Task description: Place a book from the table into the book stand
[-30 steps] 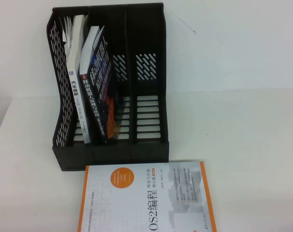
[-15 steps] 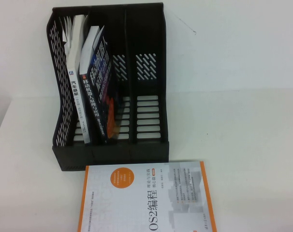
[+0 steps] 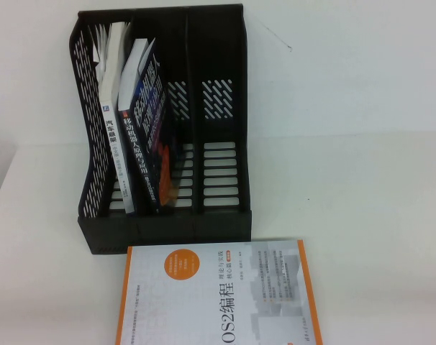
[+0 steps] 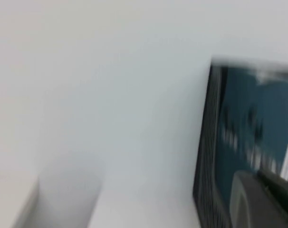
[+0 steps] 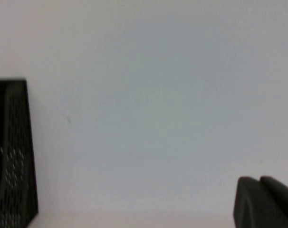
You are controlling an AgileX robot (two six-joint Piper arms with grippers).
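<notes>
While I am looking down from the high view, one black book stand (image 3: 160,129) is sitting toward the back left of the white tabletop (image 3: 362,215), and I am counting three compartments in it. Two books are standing inside already: a white-spined book (image 3: 111,136) is leaning in the stand's leftmost compartment, and a dark blue book (image 3: 147,129) is tilting just beside it, though I cannot tell for sure whether it is sharing that compartment or sitting in the middle one. The rightmost compartment is showing only its slotted back and floor. One more book, the orange-edged book (image 3: 218,295), is lying flat on the tabletop just in front of the stand, cover up, its near end running out of the bottom of the high view. That is making three books in all, with one of them lying outside the stand. Neither arm is appearing in the high view. In the left wrist view I am seeing only a dark corner of the left hand (image 4: 265,202) at the edge, with the stand's perforated side and a blue cover blurred beyond it. In the right wrist view a dark corner of the right hand (image 5: 265,202) is showing against the pale wall, with one side of the stand at the far edge. Both hands are clenched, holding nothing.
</notes>
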